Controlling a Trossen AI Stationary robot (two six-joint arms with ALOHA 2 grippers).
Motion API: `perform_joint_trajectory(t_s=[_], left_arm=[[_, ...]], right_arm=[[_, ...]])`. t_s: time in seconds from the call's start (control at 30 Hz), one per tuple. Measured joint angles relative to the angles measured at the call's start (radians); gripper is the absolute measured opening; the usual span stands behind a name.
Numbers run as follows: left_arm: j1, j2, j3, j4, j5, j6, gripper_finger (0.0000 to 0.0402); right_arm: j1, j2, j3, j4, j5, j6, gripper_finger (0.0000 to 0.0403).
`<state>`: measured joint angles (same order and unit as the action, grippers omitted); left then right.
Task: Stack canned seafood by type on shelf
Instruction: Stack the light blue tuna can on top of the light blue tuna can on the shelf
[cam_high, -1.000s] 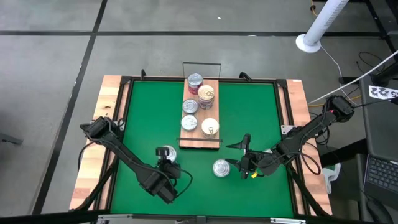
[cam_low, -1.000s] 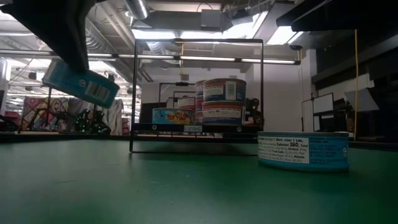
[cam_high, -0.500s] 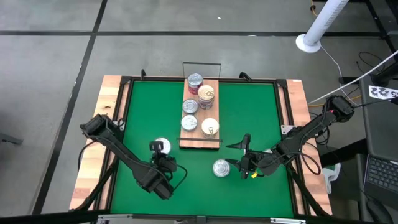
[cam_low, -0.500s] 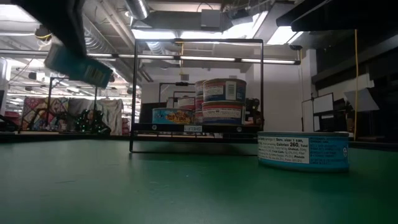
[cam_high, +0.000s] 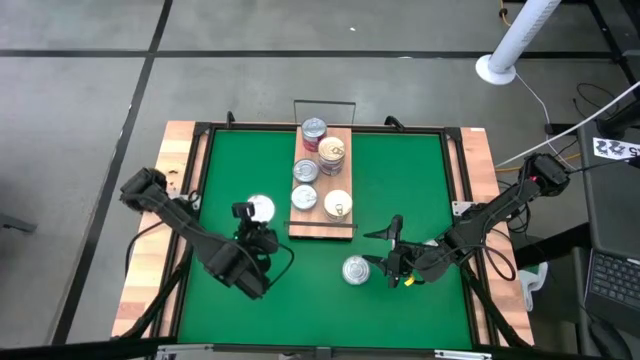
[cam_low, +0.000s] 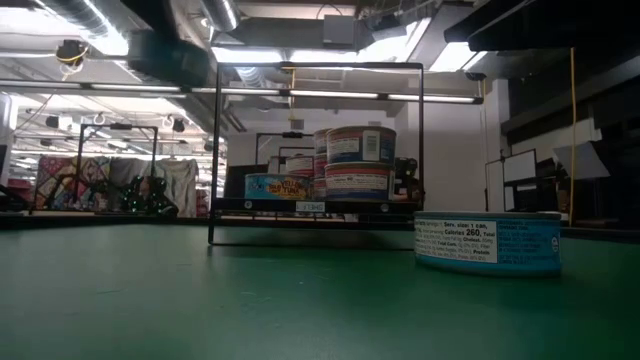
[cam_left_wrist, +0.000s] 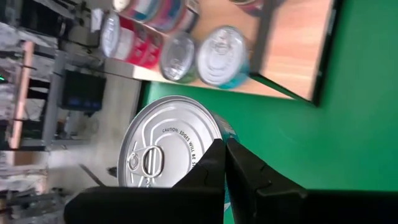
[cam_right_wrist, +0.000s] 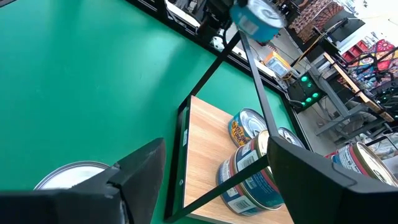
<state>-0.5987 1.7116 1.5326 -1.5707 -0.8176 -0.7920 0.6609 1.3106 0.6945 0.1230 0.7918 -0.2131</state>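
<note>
Silver-topped tin (cam_high: 259, 208) in left hand (cam_high: 243, 212)

- A robot test lab or workshop inside a large industrial hall; not a home or a shop
- Two dark robot arms (cam_high: 195, 240) fixed at a wooden table (cam_high: 480, 160) with a green mat (cam_high: 400, 180) laid over it; a staged work cell
- Bare grey concrete floor (cam_high: 80, 100) around the table, marked by dark lines
- Cables (cam_high: 560, 115) trailing off the table's right side; a laptop (cam_high: 612, 280) there; a black-and-white marker tag (cam_high: 618, 148) close by
- A smooth white post standing on the floor
- Low view: exposed ceiling ducts (cam_low: 250, 20), strip lights (cam_low: 330, 95), metal racks (cam_low: 100, 170) in the room behind
</note>
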Motion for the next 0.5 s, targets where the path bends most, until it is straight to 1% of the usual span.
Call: perform_joint_trajectory(t_s=[0.23, 0.5], left_arm=[[0.097, -0.009, 0.0, 0.033, -0.018, 0.156, 0.0], [0.206, -0.009, 0.0, 0.142, -0.018, 0.343, 0.0]], right_arm=[[0.0, 0.0, 0.0, 0.0, 0.0, -0.001, 0.028], [0.0, 0.0, 0.0, 0.0, 0.0, -0.001, 0.028]])
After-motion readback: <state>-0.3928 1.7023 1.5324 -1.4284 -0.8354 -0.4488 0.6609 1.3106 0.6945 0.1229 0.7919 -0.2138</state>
